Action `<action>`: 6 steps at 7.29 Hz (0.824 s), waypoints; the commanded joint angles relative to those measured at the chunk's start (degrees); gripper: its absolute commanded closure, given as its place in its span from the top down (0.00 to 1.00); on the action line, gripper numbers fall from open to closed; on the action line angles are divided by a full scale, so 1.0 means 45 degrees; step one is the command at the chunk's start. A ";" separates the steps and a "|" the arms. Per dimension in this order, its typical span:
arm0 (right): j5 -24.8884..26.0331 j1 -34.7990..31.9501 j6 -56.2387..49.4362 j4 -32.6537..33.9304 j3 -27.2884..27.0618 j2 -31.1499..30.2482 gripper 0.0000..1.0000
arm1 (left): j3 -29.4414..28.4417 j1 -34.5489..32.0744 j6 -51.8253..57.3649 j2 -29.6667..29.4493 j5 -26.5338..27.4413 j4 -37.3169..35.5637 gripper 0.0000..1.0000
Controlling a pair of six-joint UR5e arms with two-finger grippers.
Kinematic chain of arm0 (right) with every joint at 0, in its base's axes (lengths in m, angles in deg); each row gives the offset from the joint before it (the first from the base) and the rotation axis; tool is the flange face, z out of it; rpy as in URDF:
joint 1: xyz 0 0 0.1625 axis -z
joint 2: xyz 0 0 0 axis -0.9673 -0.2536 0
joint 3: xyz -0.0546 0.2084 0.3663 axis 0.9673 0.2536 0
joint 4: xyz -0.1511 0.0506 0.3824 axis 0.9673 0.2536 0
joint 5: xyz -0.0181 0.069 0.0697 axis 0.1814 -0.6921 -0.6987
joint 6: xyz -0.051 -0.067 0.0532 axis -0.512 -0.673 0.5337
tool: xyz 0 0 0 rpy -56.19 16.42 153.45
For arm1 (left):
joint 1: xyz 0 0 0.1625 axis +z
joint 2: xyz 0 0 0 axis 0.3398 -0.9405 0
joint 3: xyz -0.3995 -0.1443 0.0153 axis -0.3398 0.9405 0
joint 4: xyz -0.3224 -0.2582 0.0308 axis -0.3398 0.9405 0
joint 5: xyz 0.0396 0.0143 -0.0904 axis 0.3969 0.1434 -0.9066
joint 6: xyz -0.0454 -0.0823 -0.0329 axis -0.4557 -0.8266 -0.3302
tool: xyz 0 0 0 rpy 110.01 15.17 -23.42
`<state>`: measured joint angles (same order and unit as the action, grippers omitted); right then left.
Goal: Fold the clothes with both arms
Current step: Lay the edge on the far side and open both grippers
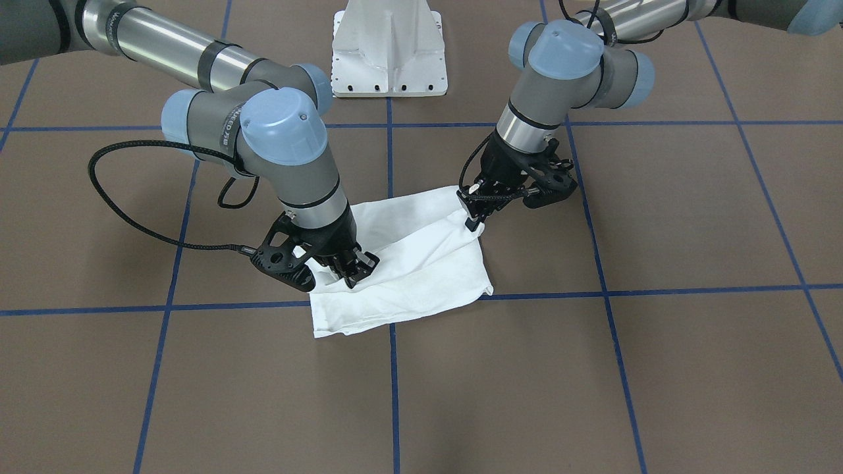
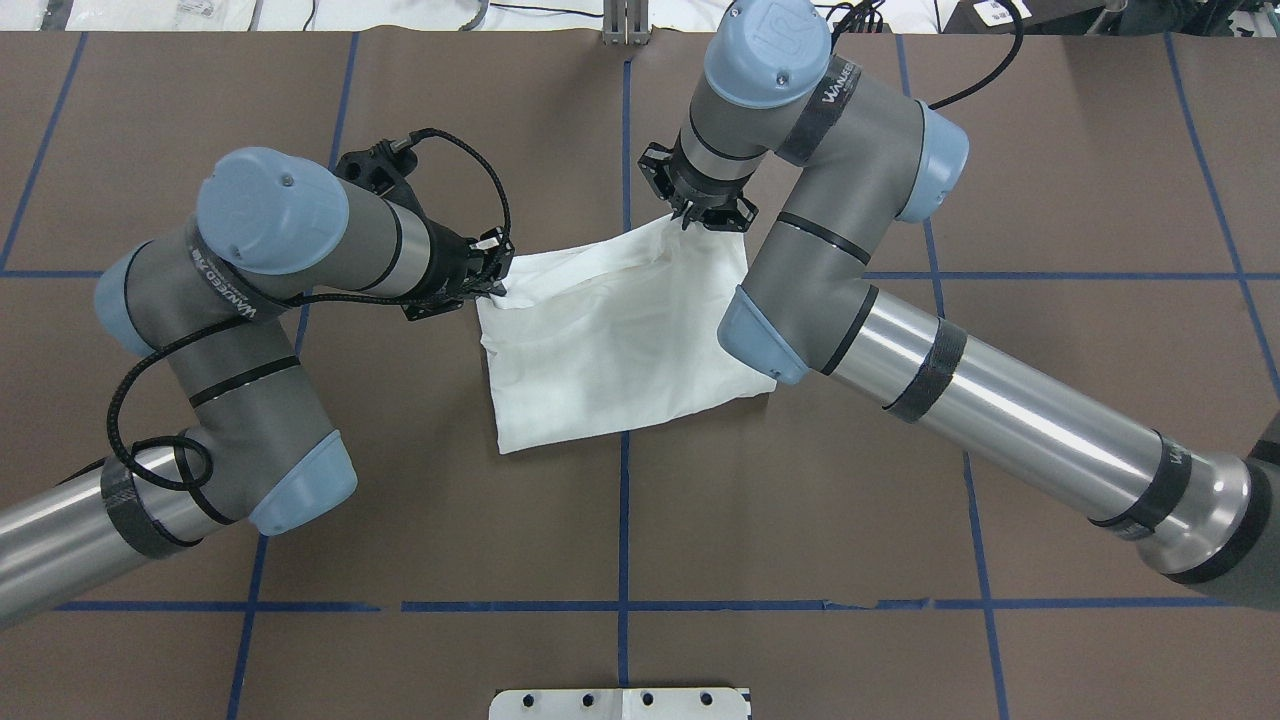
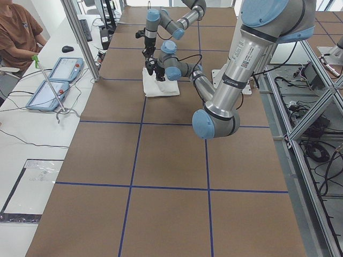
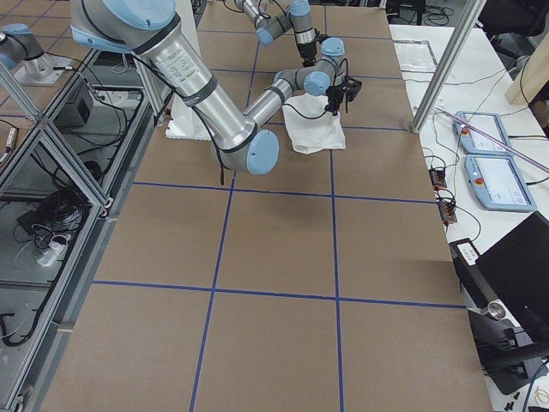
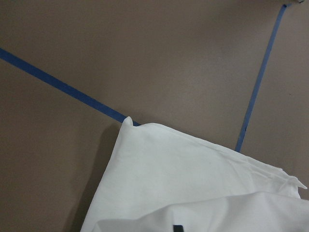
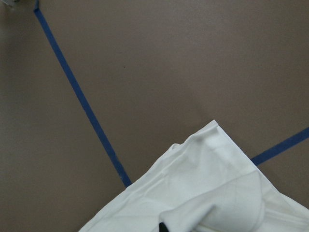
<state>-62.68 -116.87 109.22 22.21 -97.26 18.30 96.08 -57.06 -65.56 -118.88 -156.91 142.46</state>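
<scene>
The folded white T-shirt (image 2: 610, 350) lies partly lifted in the middle of the table (image 2: 420, 480), and the left gripper (image 2: 497, 280) and, farther out, the right gripper (image 2: 700, 222) each pinch a far corner, so uneven pulling could slip the thin cloth free or skew the fold.

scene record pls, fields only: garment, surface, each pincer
garment: white T-shirt, folded into a rough rectangle, no print showing
surface: brown table
left pincer: shut on T-shirt, top layer raised at the robot's left side
right pincer: shut on T-shirt, top layer raised at the robot's right side
</scene>
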 commanded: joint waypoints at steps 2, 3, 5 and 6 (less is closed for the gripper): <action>0.0020 0.0036 -0.0050 -0.0120 0.0045 -0.0016 1.00 | -0.0448 -0.0617 -0.0078 -0.0504 0.0007 -0.0030 0.89; 0.0001 0.0017 -0.0109 -0.0315 0.0045 -0.0055 1.00 | -0.0856 -0.1065 -0.0020 -0.0564 -0.0012 -0.0030 0.92; 0.0000 0.0017 -0.0090 -0.0336 -0.0014 -0.0017 1.00 | -0.1425 -0.1635 0.0446 -0.0584 -0.0032 -0.0069 0.92; -0.0019 0.0017 -0.0186 -0.0336 -0.0072 0.0003 1.00 | -0.1426 -0.1849 0.0759 -0.0565 -0.0283 -0.0147 0.92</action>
<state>-62.70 -116.79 108.70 20.75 -97.34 18.22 90.17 -64.09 -63.80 -121.45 -157.33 142.15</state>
